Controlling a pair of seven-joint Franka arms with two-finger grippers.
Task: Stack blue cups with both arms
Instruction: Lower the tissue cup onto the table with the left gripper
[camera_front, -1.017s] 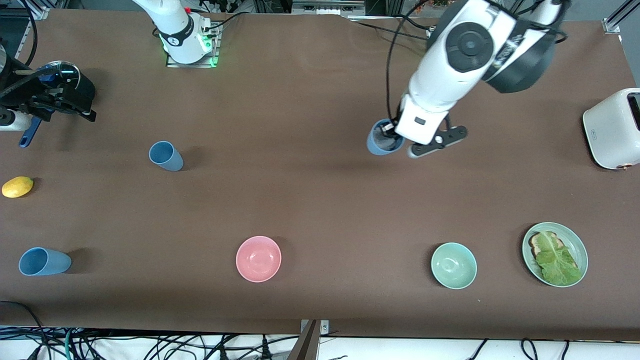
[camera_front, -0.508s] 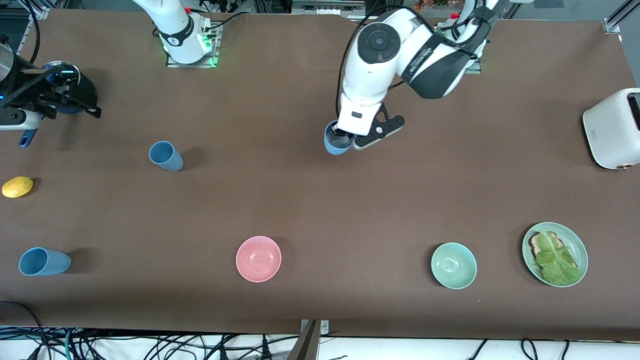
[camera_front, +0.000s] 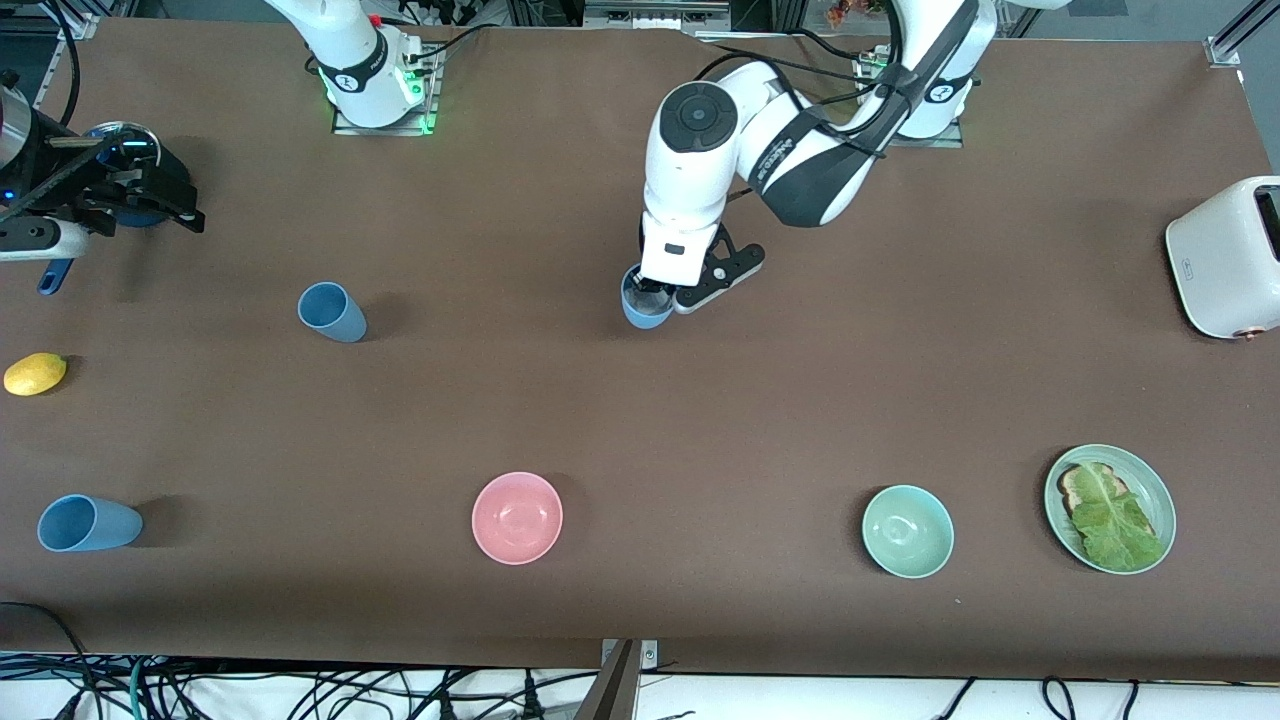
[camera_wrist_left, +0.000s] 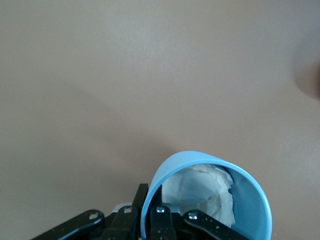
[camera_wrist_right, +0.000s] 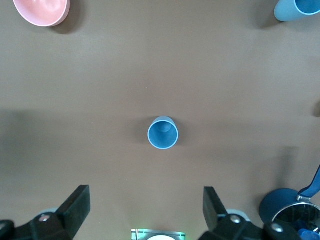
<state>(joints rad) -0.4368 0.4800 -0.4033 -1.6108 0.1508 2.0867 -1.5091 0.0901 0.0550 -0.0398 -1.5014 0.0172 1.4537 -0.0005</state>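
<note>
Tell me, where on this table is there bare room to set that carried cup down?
The widest bare stretch runs between the upright blue cup and the toaster, above the pink bowl and mint bowl; the left gripper carries its cup over it. It is crowded where the right gripper, lemon and other upright cup sit.

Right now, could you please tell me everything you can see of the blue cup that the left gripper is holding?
The held cup is a small light-blue tumbler of smooth plastic, handleless and slightly tapered. The left gripper is shut on its rim, one finger inside and one outside. It is carried mouth up, a little tilted, over bare brown table near the middle. The left wrist view shows something white and crumpled, like paper, inside it. Its base is clear of the table.
</note>
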